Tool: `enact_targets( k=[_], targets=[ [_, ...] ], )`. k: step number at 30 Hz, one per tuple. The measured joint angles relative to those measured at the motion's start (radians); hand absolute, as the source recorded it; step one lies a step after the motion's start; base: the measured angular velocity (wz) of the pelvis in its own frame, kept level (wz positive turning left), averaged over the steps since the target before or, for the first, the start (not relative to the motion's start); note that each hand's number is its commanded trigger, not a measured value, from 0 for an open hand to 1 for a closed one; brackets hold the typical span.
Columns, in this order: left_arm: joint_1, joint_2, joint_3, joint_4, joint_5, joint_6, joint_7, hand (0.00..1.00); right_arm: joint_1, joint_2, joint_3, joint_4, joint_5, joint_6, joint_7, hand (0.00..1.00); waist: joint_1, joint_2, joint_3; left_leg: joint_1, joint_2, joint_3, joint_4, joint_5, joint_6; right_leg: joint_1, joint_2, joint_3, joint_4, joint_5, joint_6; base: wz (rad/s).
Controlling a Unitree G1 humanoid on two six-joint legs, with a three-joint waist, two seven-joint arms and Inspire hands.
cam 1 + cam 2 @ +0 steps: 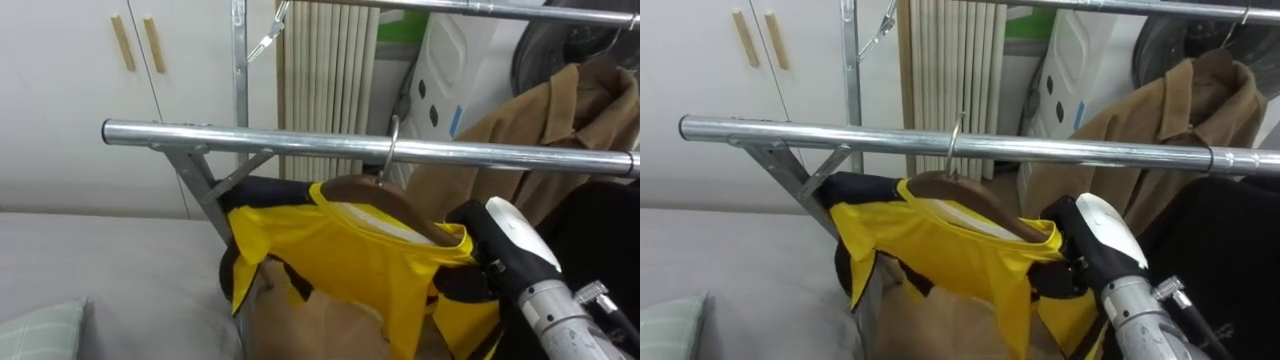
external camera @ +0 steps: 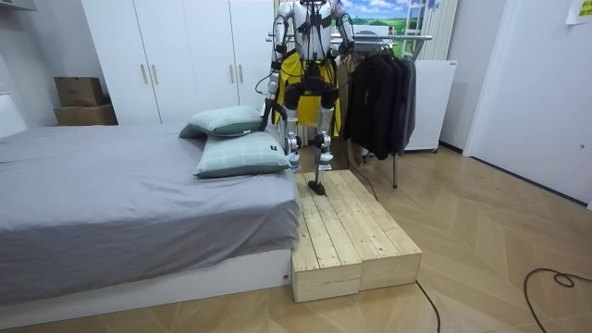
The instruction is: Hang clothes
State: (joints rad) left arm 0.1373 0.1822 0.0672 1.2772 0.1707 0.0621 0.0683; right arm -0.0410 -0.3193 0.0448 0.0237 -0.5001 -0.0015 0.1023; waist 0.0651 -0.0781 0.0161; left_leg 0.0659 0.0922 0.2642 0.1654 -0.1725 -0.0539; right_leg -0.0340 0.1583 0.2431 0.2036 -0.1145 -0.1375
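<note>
Item: yellow shirt with black trim (image 1: 350, 265), hanging on a brown wooden hanger (image 1: 375, 195). The hanger's metal hook (image 1: 392, 140) is in front of the silver metal rail (image 1: 250, 138), up and to the left of the fingers.
Right hand (image 1: 500, 245): at the near shoulder end of the shirt. Its fingers are half buried in the yellow cloth, so I cannot tell whether they are gripping.
Tan coat (image 1: 540, 130): hanging behind and above the fingers.
Robot: standing on a pale wooden platform (image 2: 347, 222) beside the grey bed (image 2: 120, 194), facing the rack.

Glossy metal rail (image 1: 250, 138), wooden hanger (image 1: 372, 192), smooth cloth shirt (image 1: 340, 255).
</note>
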Motion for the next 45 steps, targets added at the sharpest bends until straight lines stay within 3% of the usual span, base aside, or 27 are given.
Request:
enact_targets(
  k=[15,19,32,45],
  targets=[
    [0.0,0.003,0.009,-0.004,0.052,0.0,-0.004,0.0,-0.001,-0.002,0.0,0.085,0.249,0.007,0.012,1.0,0.013,-0.006,0.0007,0.002,0.0,-0.002,0.0,0.0,0.0,0.002,0.0,-0.001,0.0,0.0,0.0,0.0],
    [0.011,0.003,0.008,-0.025,0.058,0.004,-0.004,0.0,0.001,-0.004,0.0,0.094,0.34,0.026,0.035,1.0,0.012,-0.005,0.0008,0.002,0.001,-0.003,0.001,0.0,0.0,0.004,-0.001,-0.001,-0.003,0.0,0.0,0.0],
    [0.021,-0.003,0.009,-0.029,0.06,0.005,-0.005,0.0,-0.001,-0.008,-0.005,0.129,0.358,0.024,0.043,1.0,0.01,0.011,-0.0026,0.012,0.001,-0.003,0.003,-0.001,-0.001,0.015,-0.001,-0.003,-0.001,-0.001,-0.001,0.0],
    [0.021,-0.004,0.008,-0.031,0.061,0.01,-0.006,0.0,-0.001,-0.013,-0.004,0.162,0.426,0.026,0.055,1.0,0.012,0.008,-0.0055,0.013,0.001,-0.008,0.003,-0.001,-0.002,0.016,-0.002,-0.01,0.0,-0.001,-0.001,0.0]
  ],
)
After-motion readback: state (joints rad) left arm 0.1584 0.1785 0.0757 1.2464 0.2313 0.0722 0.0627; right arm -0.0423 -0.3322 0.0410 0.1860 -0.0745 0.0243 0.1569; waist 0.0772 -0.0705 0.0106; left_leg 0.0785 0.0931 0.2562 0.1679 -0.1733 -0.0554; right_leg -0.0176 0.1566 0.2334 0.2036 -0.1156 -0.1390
